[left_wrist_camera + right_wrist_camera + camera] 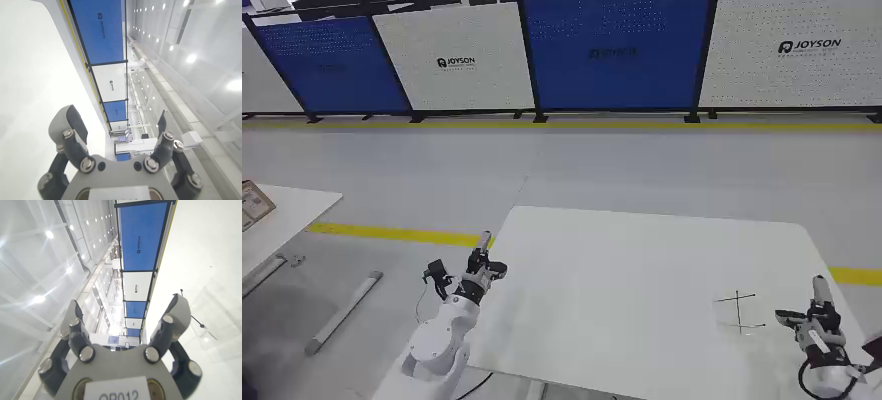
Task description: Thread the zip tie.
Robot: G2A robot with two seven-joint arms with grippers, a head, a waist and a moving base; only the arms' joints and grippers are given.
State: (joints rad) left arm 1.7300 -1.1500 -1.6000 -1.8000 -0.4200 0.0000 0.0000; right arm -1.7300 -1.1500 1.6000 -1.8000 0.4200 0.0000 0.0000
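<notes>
The zip tie (739, 311) lies flat on the table (622, 290), toward its right side, as thin dark strips crossing one another. We cannot tell whether that is one tie or several, nor can we make out a head or a tail end. No strip looks looped or passed through anything, so we judge the threading not yet begun: picking up, lining up tail to head and pushing through are all left.

The right gripper (804, 308) sits near the table's right edge, just beside the strips and apart from them. In its wrist view a dark strip (197, 321) runs just past one finger, not between the two. The right gripper (125, 300) is spread wide and carries nothing.

The left gripper (483, 260) hangs at the table's left edge, well apart from the zip tie. Its wrist view shows the left gripper (117, 113) likewise spread wide and empty.
</notes>
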